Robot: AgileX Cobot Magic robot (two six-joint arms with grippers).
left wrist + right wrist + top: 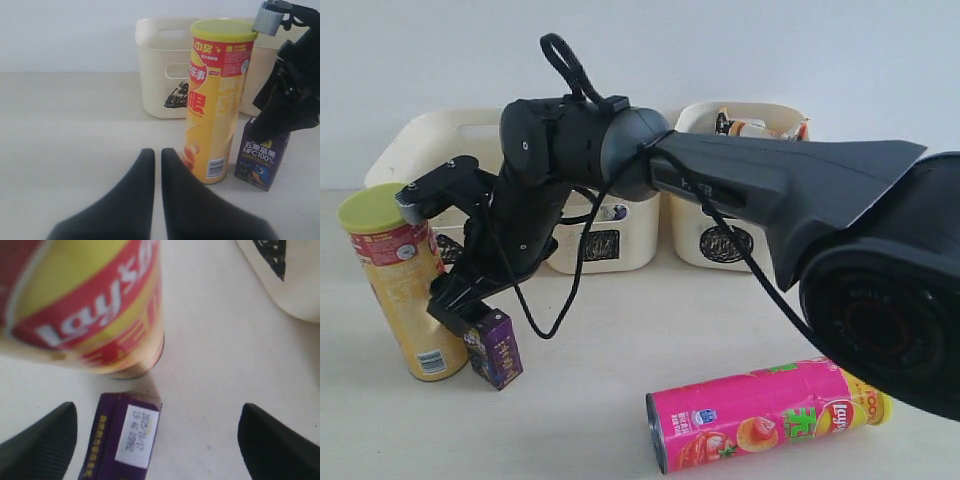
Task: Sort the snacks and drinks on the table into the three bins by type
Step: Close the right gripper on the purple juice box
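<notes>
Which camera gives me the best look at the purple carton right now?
Left wrist view: the purple carton stands beside the yellow tube, front label readable. Exterior view shows it small, its top hidden by the right claw. Right wrist view shows only its top.

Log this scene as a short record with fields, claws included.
left claw: shut, empty
right claw: open, jaws either side of the purple carton
yellow tube: standing, beside the carton
pink tube: lying on its side on the table
right bin: holds a packet
</notes>
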